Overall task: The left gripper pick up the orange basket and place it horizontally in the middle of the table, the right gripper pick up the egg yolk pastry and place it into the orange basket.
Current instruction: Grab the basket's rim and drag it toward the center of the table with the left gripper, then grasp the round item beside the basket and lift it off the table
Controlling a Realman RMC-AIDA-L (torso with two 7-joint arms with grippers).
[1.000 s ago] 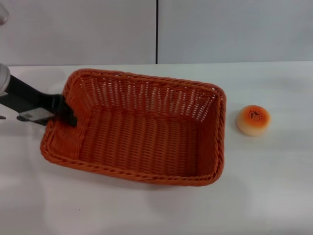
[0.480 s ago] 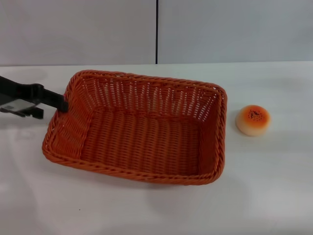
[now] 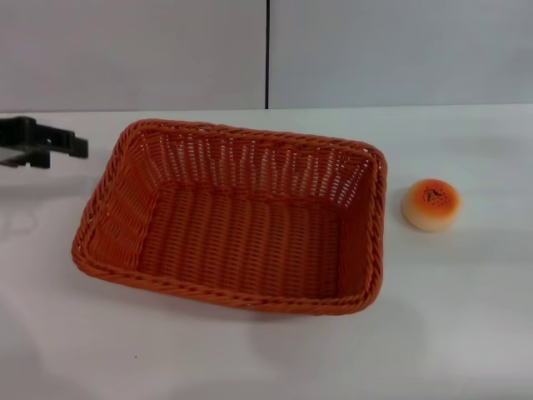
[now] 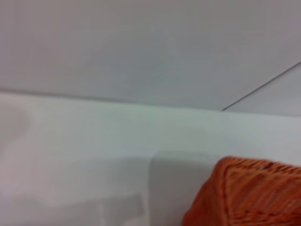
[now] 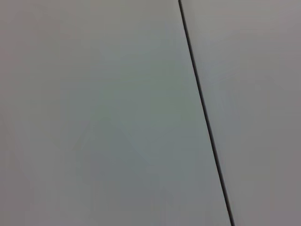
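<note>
The orange basket lies lengthwise on the white table, near its middle, and is empty. One corner of the basket shows in the left wrist view. My left gripper hovers at the far left edge, a short gap away from the basket's left rim, open and holding nothing. The egg yolk pastry sits on the table just right of the basket, apart from it. My right gripper is out of view; the right wrist view shows only a grey wall.
A grey wall with a dark vertical seam stands behind the table. Bare tabletop lies in front of the basket and around the pastry.
My left gripper has let go of the basket's left wall and drawn back to the left. The basket settled slightly and now rests still. The pastry has not moved.
</note>
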